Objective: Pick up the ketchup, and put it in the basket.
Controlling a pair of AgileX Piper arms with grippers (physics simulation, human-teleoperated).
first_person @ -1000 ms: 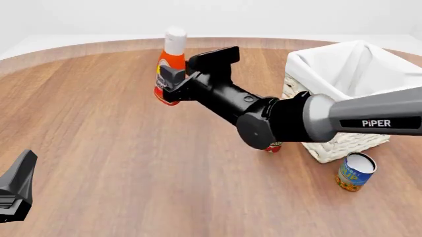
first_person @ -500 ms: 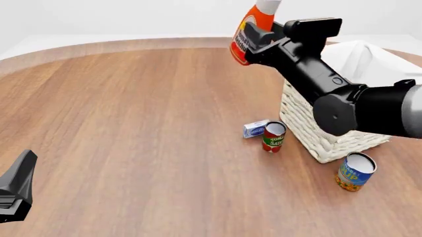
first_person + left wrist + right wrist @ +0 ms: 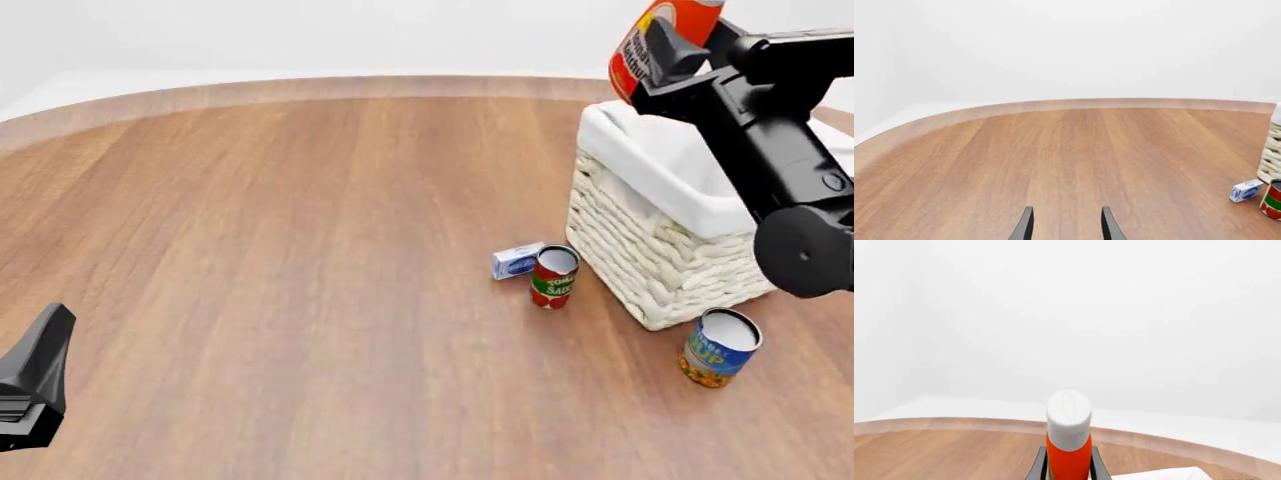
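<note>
The counter [image 3: 267, 250] is lying well below the right pincer [image 3: 667, 62], which is holding the ketchup [image 3: 650, 40] in the air just above the near-left corner of the basket [image 3: 654, 250]; the basket, a big square of cream wicker with white cloth folded over its rim, is sitting below and slightly to the right of that pincer. The pincer is gripping the ketchup around its lower body, its dark fingers [image 3: 1043, 466] pressing in on both sides of the orange-red plastic, and the bottle is leaning a little with its top cut off in the front view. It is showing as a tall orange-red squeeze bottle [image 3: 1069, 460] with a tapered neck, a white cap and a white-and-dark label. It is probably handling as a light, somewhat squashy and smooth thing, so the wide lower body, where the pincer is already gripping, is likely the surest place to take it, since the neck would be slipping more readily. The left pincer [image 3: 1065, 227] is hovering low, with its fingers apart and nothing between them, far to the left of the basket. A blue-and-yellow can [image 3: 718, 347], a red-and-green can [image 3: 553, 278] and a tiny white-and-blue box [image 3: 515, 261] are resting by the basket's base, well below the right pincer.
</note>
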